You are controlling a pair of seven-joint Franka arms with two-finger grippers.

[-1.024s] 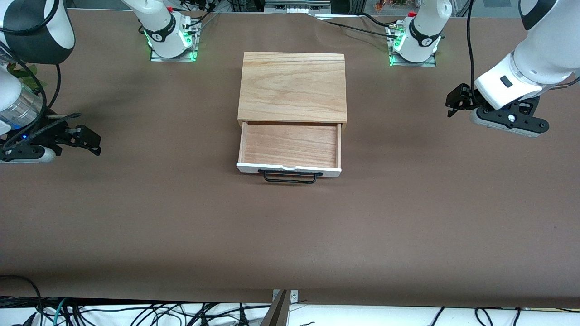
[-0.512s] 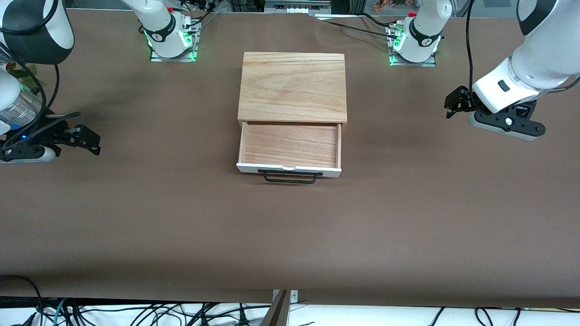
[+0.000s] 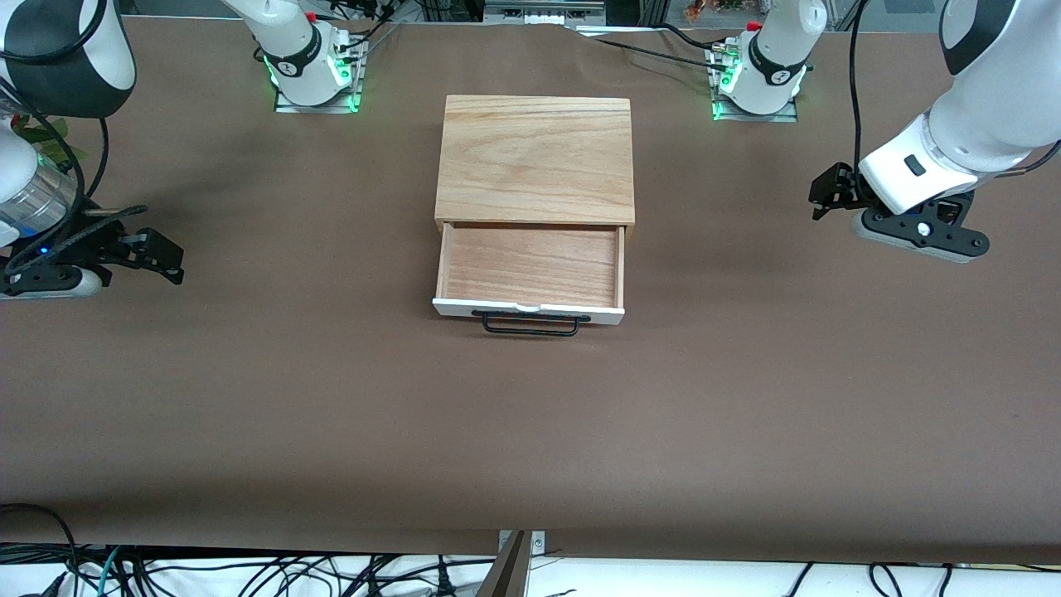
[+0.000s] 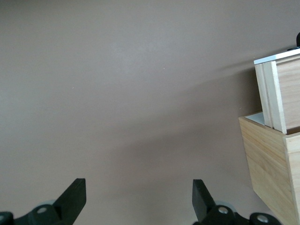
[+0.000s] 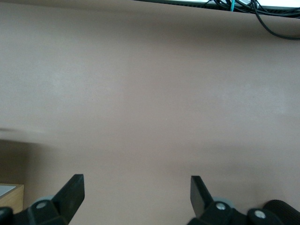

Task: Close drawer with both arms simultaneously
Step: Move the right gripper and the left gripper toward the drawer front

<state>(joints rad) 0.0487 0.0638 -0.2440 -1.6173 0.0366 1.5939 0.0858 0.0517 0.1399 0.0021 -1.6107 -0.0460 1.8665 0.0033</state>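
Around drawer [image 3: 530,274], bare table [image 3: 331,398].

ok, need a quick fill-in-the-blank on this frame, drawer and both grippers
1. The drawer is pulled ___ of the wooden box.
2. The left gripper has its fingers ___.
3. The right gripper touches ___.
4. The black handle sits on the drawer's ___ front panel.

Missing: out; open; nothing; white

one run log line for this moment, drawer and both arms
drawer: open, untouched | left end effector: open, over table, left arm's end | right end effector: open, over table, right arm's end
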